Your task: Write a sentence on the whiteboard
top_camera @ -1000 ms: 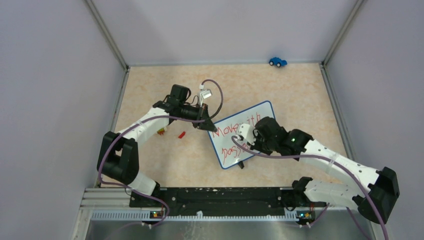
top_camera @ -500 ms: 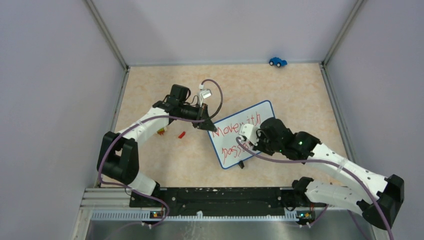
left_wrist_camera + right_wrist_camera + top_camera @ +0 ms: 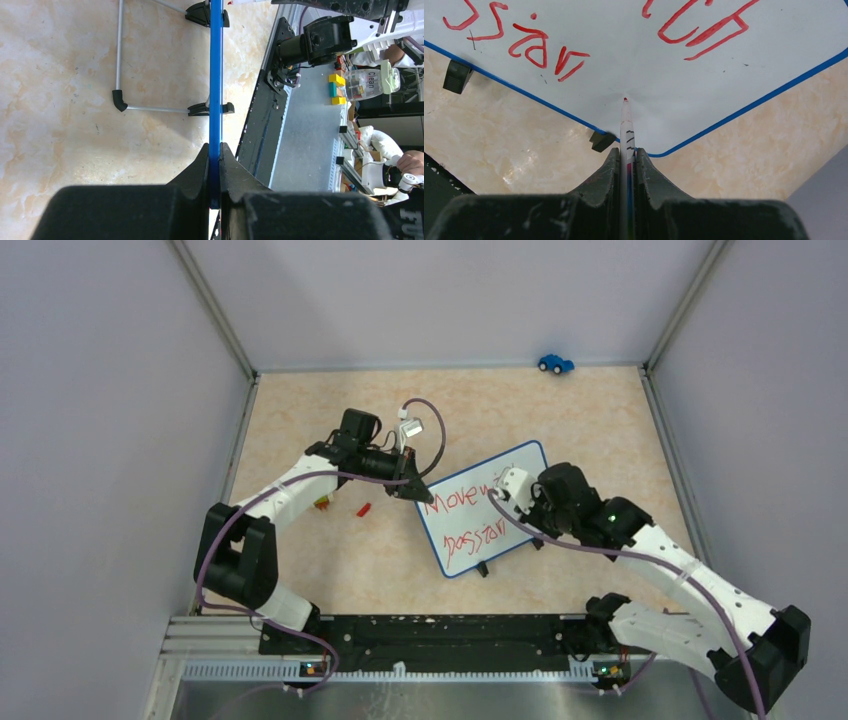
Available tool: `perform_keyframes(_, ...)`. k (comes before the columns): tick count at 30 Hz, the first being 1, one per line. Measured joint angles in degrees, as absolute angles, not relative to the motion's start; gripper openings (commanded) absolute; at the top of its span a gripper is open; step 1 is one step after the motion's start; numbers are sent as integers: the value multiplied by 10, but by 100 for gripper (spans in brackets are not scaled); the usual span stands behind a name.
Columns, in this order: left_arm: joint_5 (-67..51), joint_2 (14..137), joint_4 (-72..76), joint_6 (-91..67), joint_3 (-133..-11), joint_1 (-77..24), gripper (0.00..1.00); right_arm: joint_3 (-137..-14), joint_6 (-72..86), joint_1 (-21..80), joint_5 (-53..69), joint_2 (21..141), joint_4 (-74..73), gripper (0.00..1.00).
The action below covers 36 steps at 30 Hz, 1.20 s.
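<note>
Whiteboard (image 3: 462, 518) sits on the marbled beige table (image 3: 300, 570), right of centre, turned at an angle so that one corner points at the left arm; thin blue rim, rounded corners.

Left gripper (image 3: 214, 152): jaws nearly closed, pinching the board's blue rim at its left corner; in the left wrist view the board is seen edge-on as a blue line running straight up from between the fingers, with two black clip feet (image 3: 205, 14) and a bent wire stand (image 3: 119, 60) on its underside.

Right gripper (image 3: 626, 156): jaws narrow, clamped on a white marker (image 3: 626, 130) with a red tip; the tip appears to touch the white surface near the board's near-right corner, beyond the end of the lower line, though contact is not certain from this angle.

The sentence (image 3: 455, 500): red handwriting, two lines; the upper line reads "Move w", the remainder hidden under the right arm; the lower line is a scrawl, possibly "passion".

Also on the table: a small red piece (image 3: 364, 508) just left of the board, too small to identify; a blue toy car (image 3: 555, 363) at the far edge, well apart from both arms.
</note>
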State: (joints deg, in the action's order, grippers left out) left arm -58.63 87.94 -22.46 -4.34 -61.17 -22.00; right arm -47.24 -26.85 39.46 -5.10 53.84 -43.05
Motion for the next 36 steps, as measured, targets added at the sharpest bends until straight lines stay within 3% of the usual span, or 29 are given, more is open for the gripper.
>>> perform_keyframes(14, -586, 879, -225, -43, -612, -220, 0, -481, -281, 250, 30, 551, -429, 0)
perform_keyframes(28, -591, 883, -225, -44, -612, -215, 0, -502, -292, 106, 270, 598, -432, 0)
perform_keyframes(36, -606, 896, -225, -48, -618, -203, 0, -503, -310, 99, 359, 588, -442, 0)
